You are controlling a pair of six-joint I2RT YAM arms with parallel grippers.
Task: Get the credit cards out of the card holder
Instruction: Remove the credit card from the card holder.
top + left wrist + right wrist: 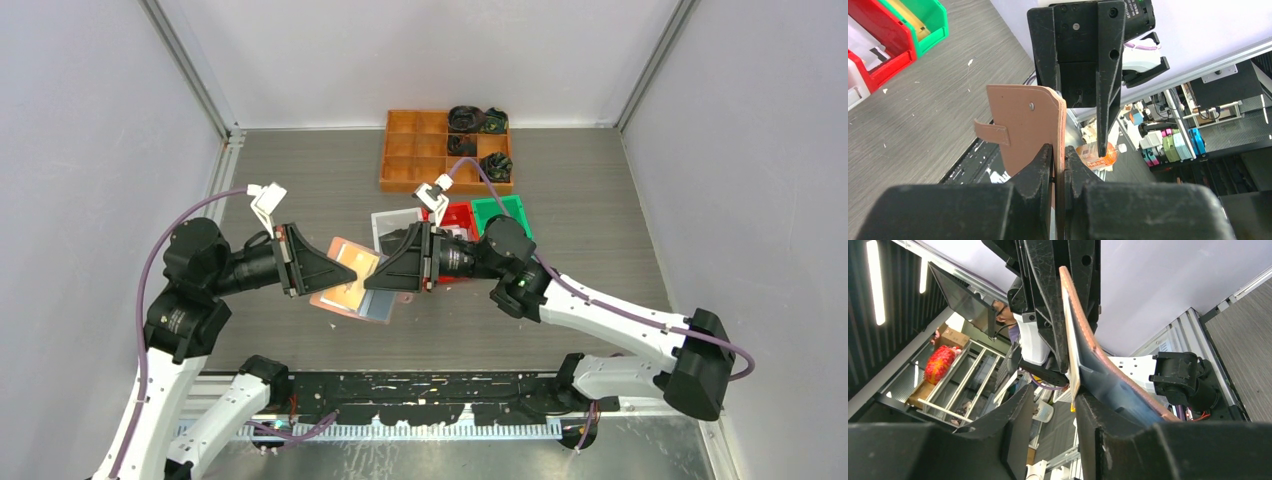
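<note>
Card holder [350, 285] was up in the air between both arms, above the table! Left gripper [1058, 156] was clamped tight on one edge. Right gripper [1055, 396] stood partly apart around the yellow card's edge, one finger against the pale blue pocket [1108, 385]. Danger: closing there could pinch holder and card together (nothing would slide out), or tug it from the left's grip. The credit cards themselves? In the pockets, a yellow one plain to see.
</note>
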